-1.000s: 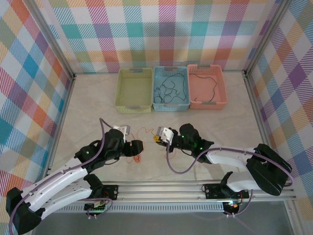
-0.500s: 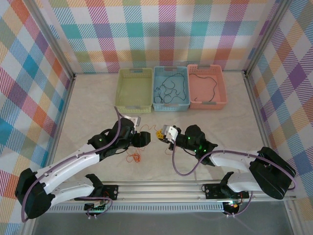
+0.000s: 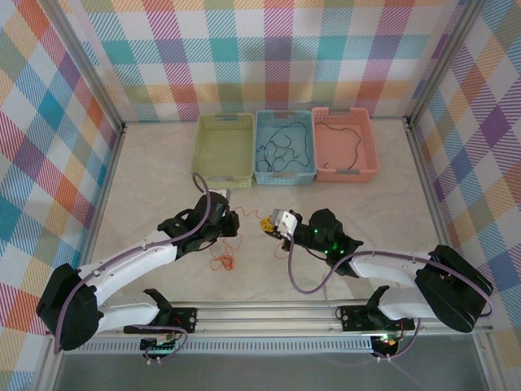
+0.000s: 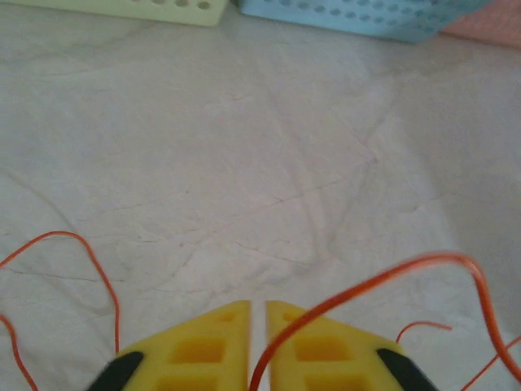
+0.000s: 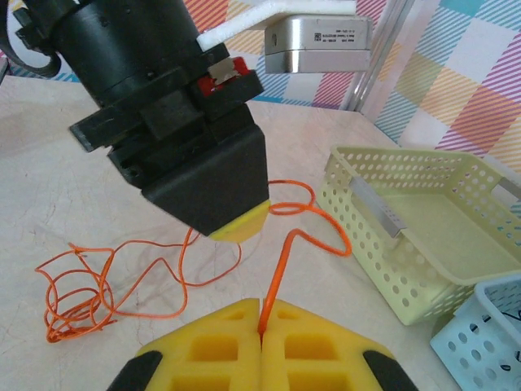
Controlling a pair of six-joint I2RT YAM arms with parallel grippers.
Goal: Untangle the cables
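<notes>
1. The orange cable (image 5: 77,297) looks thin, light and limp, with a little spring. It holds loose loops and should slide easily over the worktop (image 3: 163,179). It is hardly fragile, but a hard pull would likely tighten any knot.
2. Its bunched tangle lies on the worktop just beside the left arm. A free run arches up between the two claws.
3. The best hold, I judge, is on a free strand just outside the bunch, never the bunch itself. So thin a strand could slip out of anything less than a full pinch.
4. The left claw (image 4: 258,308) is closed to a hairline gap. The orange strand comes out of that gap, so it looks pinched.
5. The right claw (image 5: 261,305) is fully closed, with the orange cable clamped between its tips and rising from them.
6. The claws sit near each other, tips apart, in front of the green basket (image 3: 221,179). Dark cables (image 3: 275,151) lie in the blue basket (image 3: 285,176).
</notes>
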